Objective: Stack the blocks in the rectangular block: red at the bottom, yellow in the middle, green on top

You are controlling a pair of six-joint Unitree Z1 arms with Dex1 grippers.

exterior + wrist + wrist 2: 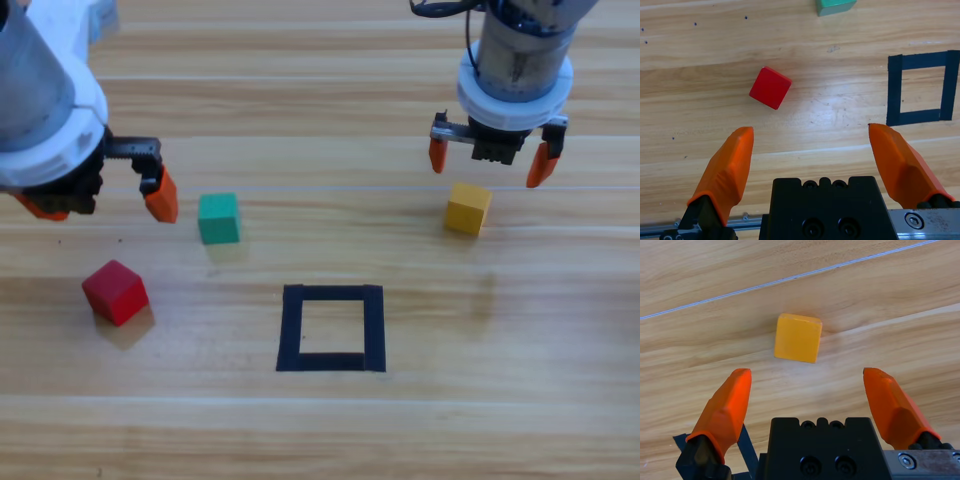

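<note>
The red cube (115,291) is seen at the left, the green cube (219,218) just above-right of it, the yellow cube (468,208) at upper right, and the tape square (331,328) lies empty at lower centre.

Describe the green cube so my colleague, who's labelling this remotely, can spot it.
Start at the black tape square near the table's middle. Look up and left: the green cube sits just right of the left gripper. It's the only teal one; the red cube lies lower left, yellow far right.

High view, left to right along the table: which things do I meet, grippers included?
left gripper → red cube → green cube → black tape square → yellow cube → right gripper
</note>
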